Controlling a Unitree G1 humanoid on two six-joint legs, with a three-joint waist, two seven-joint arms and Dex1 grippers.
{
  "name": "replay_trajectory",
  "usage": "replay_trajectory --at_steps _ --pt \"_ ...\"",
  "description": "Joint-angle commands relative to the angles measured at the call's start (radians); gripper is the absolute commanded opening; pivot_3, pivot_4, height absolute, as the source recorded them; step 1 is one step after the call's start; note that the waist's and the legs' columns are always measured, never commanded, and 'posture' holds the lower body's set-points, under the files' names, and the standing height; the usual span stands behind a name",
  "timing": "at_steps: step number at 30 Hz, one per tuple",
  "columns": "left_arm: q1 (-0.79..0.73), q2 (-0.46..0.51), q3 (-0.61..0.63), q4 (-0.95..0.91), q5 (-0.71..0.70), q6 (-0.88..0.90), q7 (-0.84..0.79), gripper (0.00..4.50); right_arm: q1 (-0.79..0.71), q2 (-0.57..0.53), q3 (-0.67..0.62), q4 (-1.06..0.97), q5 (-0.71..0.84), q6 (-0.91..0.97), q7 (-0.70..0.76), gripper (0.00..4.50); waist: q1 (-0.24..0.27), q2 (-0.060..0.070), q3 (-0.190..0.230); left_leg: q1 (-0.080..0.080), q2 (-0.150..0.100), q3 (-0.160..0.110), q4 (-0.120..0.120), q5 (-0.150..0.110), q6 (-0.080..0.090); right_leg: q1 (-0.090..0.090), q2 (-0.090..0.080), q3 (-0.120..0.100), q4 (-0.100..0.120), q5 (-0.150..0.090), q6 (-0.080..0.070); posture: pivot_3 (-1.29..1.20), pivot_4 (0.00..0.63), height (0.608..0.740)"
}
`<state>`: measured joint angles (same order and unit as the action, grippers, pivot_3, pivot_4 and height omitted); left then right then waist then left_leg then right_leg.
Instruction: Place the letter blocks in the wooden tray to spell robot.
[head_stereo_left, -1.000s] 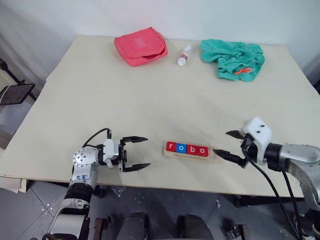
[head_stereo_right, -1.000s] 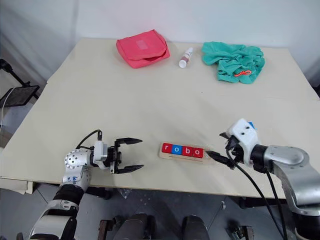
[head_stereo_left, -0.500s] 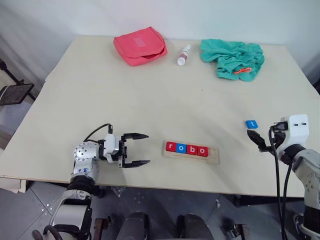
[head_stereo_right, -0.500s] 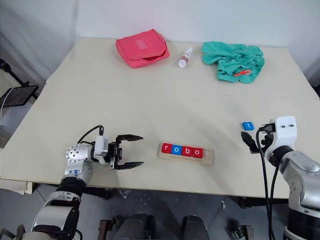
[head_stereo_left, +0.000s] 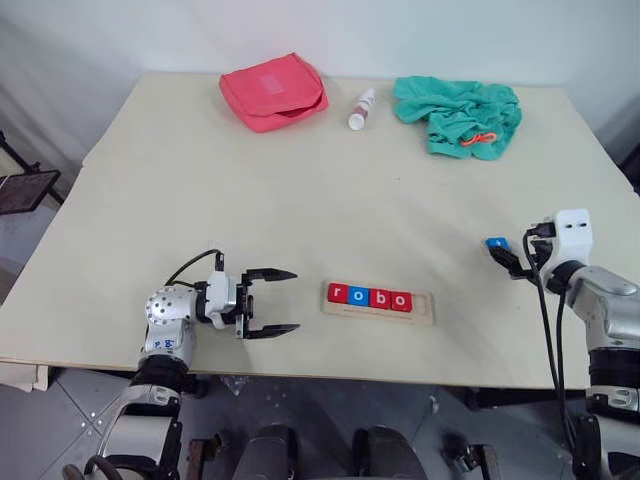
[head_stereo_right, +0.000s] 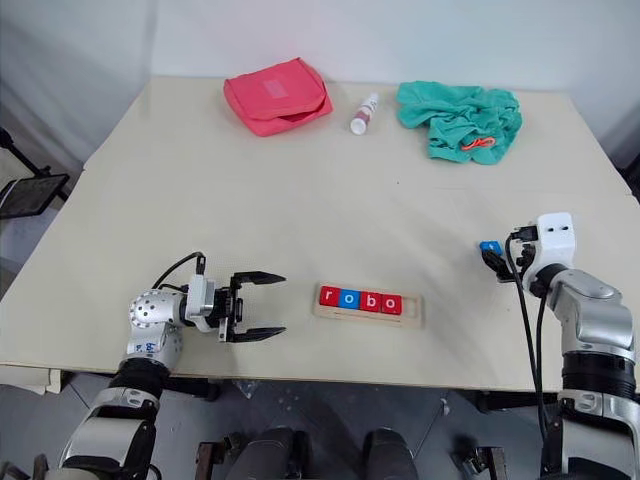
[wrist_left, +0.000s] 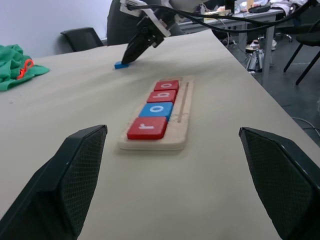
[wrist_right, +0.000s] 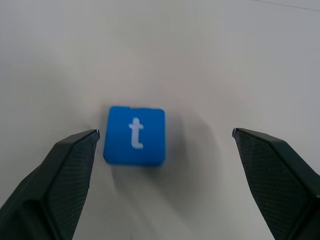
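- Right gripper (wrist_right: 165, 145): fingers spread wide, holding nothing. The blue "t" block (wrist_right: 134, 135) lies flat on the table (head_stereo_left: 300, 180) between the fingertips, just beside one finger (wrist_right: 55, 185) and well apart from the other.
- Left gripper (head_stereo_left: 272, 302): jaws wide, empty, pointing at the wooden tray (head_stereo_left: 379, 302), which lies near, ahead of its tips.
- Tray holds four blocks (head_stereo_left: 370, 297) reading r, o, b, o; the slot at the right gripper's end is bare.
- Versus a second ago: the right gripper has swung from the tray's end out to the "t" block; left gripper and tray unchanged.
- Blocks: flat, glossy squares, rounded corners, white letters. Tray: pale grooved wood. Table: matte cream.
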<state>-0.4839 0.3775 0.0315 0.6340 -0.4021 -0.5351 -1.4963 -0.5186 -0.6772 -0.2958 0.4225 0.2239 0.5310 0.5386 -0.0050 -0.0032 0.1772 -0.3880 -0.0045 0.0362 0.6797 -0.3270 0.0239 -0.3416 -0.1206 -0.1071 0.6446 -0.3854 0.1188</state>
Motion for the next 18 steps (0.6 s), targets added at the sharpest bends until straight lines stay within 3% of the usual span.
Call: replay_trajectory --at_steps 1,7,8,12,17,18 --pt "0.026 0.016 0.015 -0.052 -0.016 0.004 0.011 4.5 -0.039 -0.023 0.016 0.056 -0.014 -0.043 0.018 4.48 0.0 0.0 0.0 0.0 0.0 0.0 0.0 0.0 0.0 0.0 0.0 0.0 0.0 0.0 0.0 0.0 0.15 0.74" --pt "0.043 0.012 0.01 -0.08 -0.014 0.01 0.03 4.5 -0.064 -0.01 0.036 0.141 -0.032 -0.045 -0.007 4.48 0.0 0.0 0.0 0.0 0.0 -0.001 0.001 0.0 0.0 0.0 -0.002 0.0 0.0 0.0 0.0 0.0 0.15 0.74" --pt "0.045 0.012 0.009 -0.082 -0.013 0.011 0.031 4.5 -0.069 -0.008 0.036 0.153 -0.035 -0.035 -0.018 4.31 0.0 0.0 0.0 0.0 0.0 -0.001 0.001 0.0 0.0 0.001 -0.002 0.0 0.0 0.0 0.0 0.0 0.15 0.74" --pt "0.042 0.009 0.008 -0.081 -0.012 0.008 0.036 4.5 -0.045 0.003 0.027 0.11 -0.03 -0.02 -0.052 3.27 0.003 0.0 0.0 0.0 0.0 -0.001 0.001 0.0 0.0 0.001 -0.003 0.0 0.0 0.0 0.0 0.0 0.15 0.74" --pt "0.028 0.008 0.006 -0.061 -0.01 0.007 0.032 4.5 0.035 0.035 -0.028 -0.11 0.034 0.064 -0.095 1.51 0.005 0.0 0.0 -0.001 -0.001 -0.002 0.001 0.0 0.0 0.001 -0.007 0.0 0.0 0.0 0.0 0.0 0.15 0.74" --pt "0.025 0.008 0.006 -0.057 -0.01 0.007 0.031 4.5 0.056 0.048 -0.046 -0.172 0.052 0.09 -0.112 1.46 0.005 0.0 0.0 -0.001 -0.001 -0.003 0.001 0.0 0.0 0.001 -0.007 -0.001 0.0 0.0 0.0 0.0 0.15 0.74"
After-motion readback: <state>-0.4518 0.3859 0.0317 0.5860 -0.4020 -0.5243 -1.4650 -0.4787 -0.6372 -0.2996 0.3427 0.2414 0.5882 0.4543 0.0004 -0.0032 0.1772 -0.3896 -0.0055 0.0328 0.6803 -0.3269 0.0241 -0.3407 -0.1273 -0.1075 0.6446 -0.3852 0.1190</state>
